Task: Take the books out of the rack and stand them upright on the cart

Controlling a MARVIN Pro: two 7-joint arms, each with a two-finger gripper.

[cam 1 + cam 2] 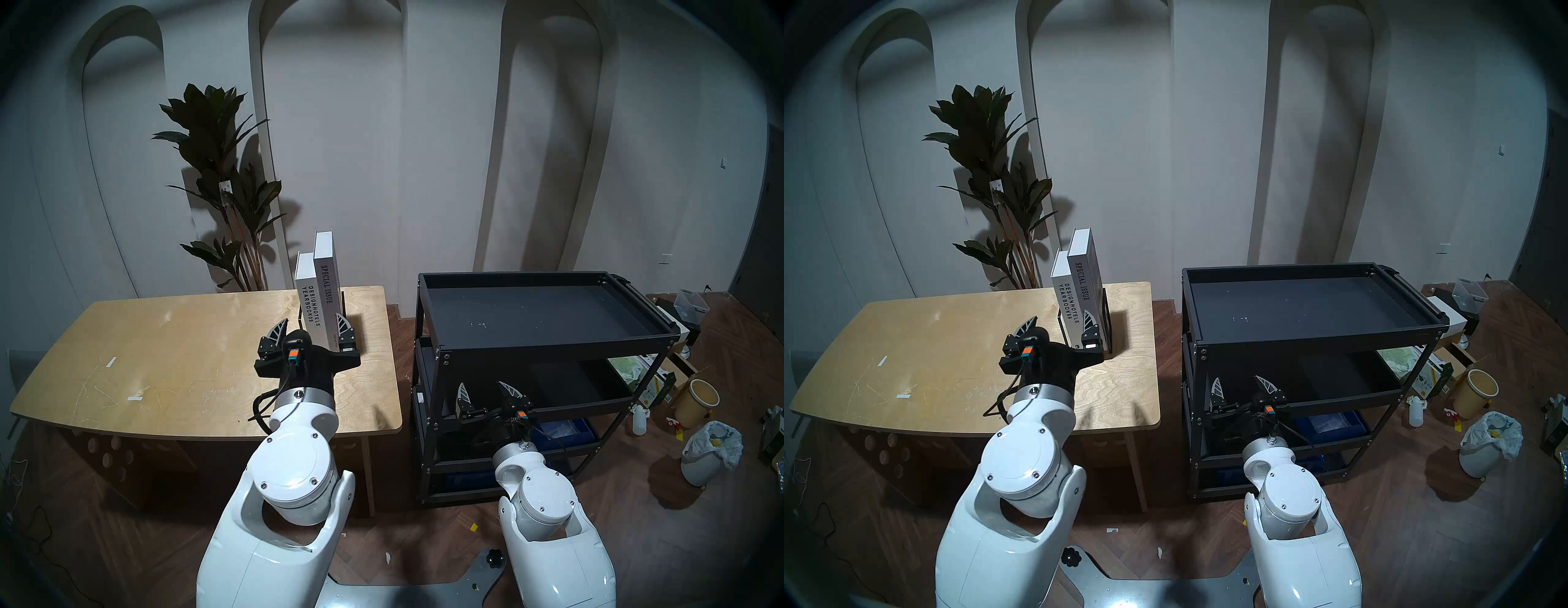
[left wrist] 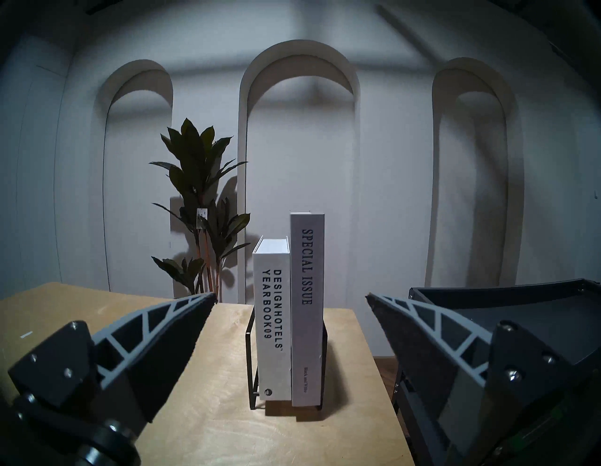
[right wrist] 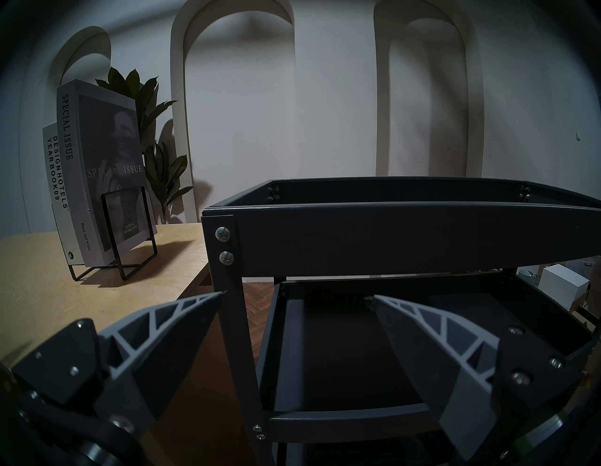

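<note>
Two white-grey books stand upright in a black wire rack (image 2: pixel 248 358) near the far right of a wooden table (image 1: pixel 191 339): the taller "SPECIAL ISSUE" (image 1: pixel 326 280) on the right and the shorter "DESIGN HOTELS YEARBOOK 09" (image 1: pixel 307 297) on the left. My left gripper (image 1: pixel 310 319) is open and empty just in front of their spines, level with their upper part and not touching them; the wrist view shows it too (image 2: pixel 290 295). My right gripper (image 1: pixel 483 384) is open and empty at the front left post of the black cart (image 1: pixel 551 346), at middle-shelf height.
A tall potted plant (image 1: pixel 220 170) stands behind the table. The cart stands right of the table across a narrow gap. A blue bin sits on the cart's lower shelf (image 1: pixel 560 429). A bagged bin (image 1: pixel 708 450), a yellow bucket (image 1: pixel 698 401) and boxes lie on the floor at the right.
</note>
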